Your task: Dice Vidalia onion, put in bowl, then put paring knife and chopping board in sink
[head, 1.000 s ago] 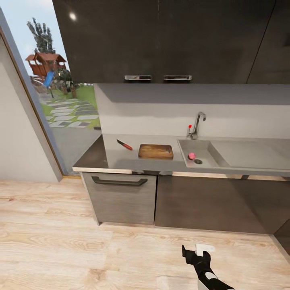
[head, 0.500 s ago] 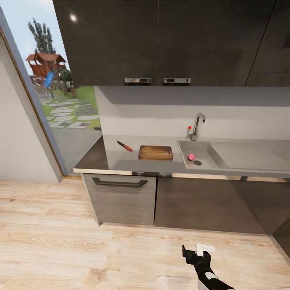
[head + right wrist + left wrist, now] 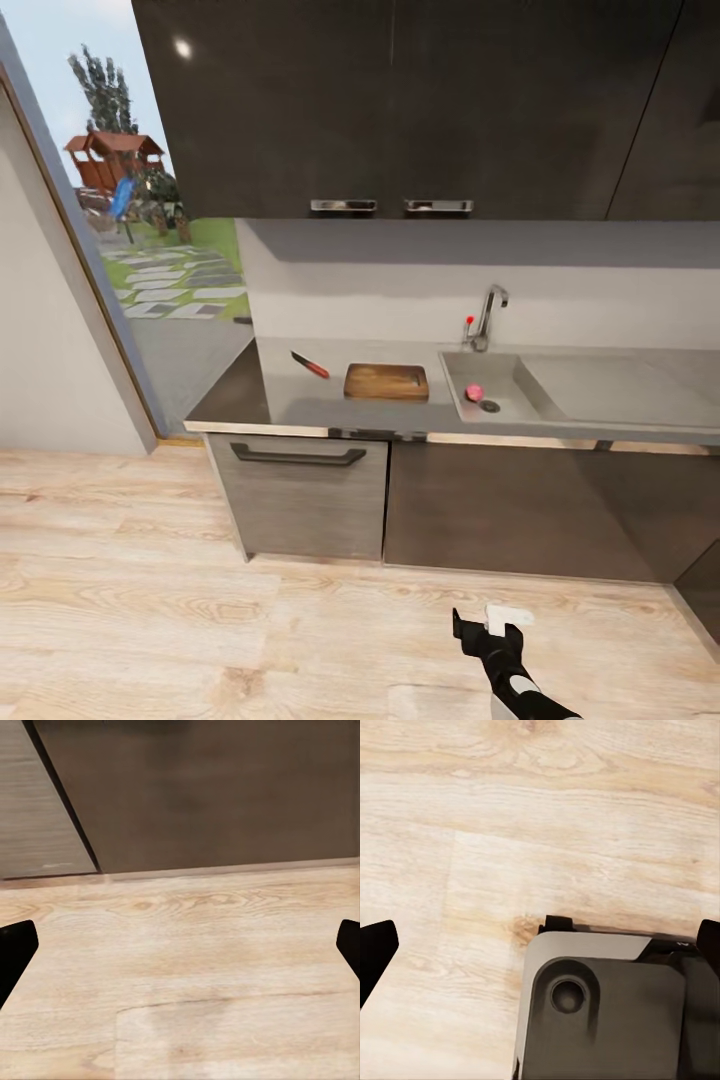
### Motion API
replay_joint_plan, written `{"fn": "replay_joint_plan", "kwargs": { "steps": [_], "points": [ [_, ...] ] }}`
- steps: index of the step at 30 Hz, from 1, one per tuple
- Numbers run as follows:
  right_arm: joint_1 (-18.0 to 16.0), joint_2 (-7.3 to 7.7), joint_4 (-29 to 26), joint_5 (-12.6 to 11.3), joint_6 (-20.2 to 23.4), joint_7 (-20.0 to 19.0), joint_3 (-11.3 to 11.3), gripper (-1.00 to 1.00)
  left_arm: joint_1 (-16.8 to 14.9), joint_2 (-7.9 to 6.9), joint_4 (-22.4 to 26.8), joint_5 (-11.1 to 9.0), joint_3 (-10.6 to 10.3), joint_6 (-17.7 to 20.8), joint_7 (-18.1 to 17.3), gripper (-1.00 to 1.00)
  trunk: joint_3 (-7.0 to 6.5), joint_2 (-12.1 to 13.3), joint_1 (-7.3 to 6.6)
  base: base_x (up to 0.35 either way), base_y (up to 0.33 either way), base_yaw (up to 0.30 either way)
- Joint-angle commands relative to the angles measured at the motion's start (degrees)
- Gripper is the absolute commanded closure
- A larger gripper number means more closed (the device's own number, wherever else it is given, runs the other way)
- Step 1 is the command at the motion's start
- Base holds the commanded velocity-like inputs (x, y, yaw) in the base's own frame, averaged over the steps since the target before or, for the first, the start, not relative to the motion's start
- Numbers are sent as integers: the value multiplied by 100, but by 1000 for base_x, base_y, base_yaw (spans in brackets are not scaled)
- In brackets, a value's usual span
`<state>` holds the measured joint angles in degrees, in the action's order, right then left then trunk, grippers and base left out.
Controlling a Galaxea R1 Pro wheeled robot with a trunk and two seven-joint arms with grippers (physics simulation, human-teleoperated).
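Head view has the robot standing back on the wooden floor, facing the countertop. Going by the sink as the landmark: the Vidalia onion sits inside the basin right beside the drain, and the chrome tap with its red knob stands at the back rim. The chopping board lies flat just left of the sink, and the paring knife is further left again, apart from the board. Right gripper hangs low over the floor, well short of the sink. Both wrist views show fingertips spread wide at the frame edges, left gripper included, nothing held
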<state>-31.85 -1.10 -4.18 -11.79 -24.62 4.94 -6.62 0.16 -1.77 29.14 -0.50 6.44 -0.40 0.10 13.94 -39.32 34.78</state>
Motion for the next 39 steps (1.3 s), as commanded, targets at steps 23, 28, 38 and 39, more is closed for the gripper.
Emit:
{"fn": "replay_joint_plan", "kwargs": {
  "steps": [23, 28, 38, 39],
  "points": [
    [-5, -4, 14, -43, -17, 24, -50, -100, 2, 1, -5, -3, 6, -4, 4, -100, -406, 918, -504, 0, 0, 0],
    [-5, -4, 14, -43, -17, 18, -50, -100, 2, 1, -5, -3, 6, -4, 7, -100, -496, 1119, -614, 0, 0, 0],
    [-5, -11, 14, -43, -17, 18, -50, -100, 2, 1, -5, -3, 6, -4, 7, -100, -676, 1520, -834, 0, 0, 0],
    [-5, -11, 14, -43, -17, 20, -50, -100, 2, 1, -5, -3, 6, -4, 3, -100, -694, 1560, -856, 0, 0, 0]
  ]
}}
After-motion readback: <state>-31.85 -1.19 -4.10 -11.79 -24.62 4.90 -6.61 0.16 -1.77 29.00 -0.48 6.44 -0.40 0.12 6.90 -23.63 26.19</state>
